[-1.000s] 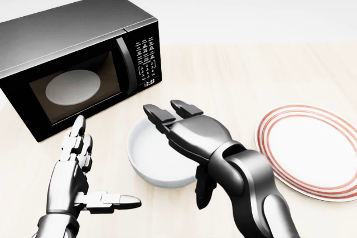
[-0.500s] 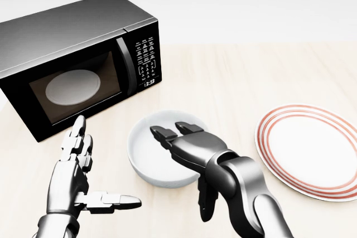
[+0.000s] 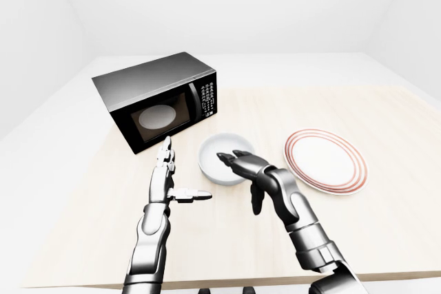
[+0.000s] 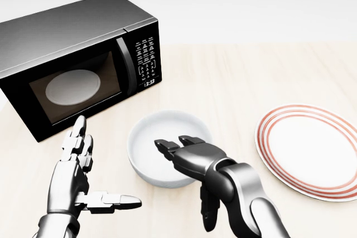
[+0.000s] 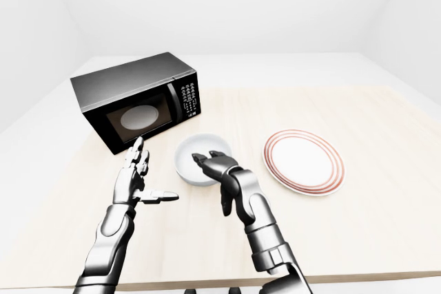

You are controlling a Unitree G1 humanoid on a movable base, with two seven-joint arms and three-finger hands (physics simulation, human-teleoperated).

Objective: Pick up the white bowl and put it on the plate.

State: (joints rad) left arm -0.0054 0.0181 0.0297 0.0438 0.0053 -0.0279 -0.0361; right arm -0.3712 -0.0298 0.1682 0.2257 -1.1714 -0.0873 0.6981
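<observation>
1. Pale wooden table (image 4: 251,71) under white walls; the microwave (image 4: 72,59) fills the head view's upper left.
2. Over the last second I've drawn my right hand (image 4: 192,157) back toward the lower frame: its spread fingers (image 4: 167,146) now sit over the white bowl (image 4: 167,137) near its lower rim, thumb hanging outside, nothing grasped.
3. The plate (image 4: 312,149) waits at right, apart from the bowl.
4. My left hand (image 4: 78,179) idles, fingers splayed, lower left.
5. I judge a rim pinch comes next.
</observation>
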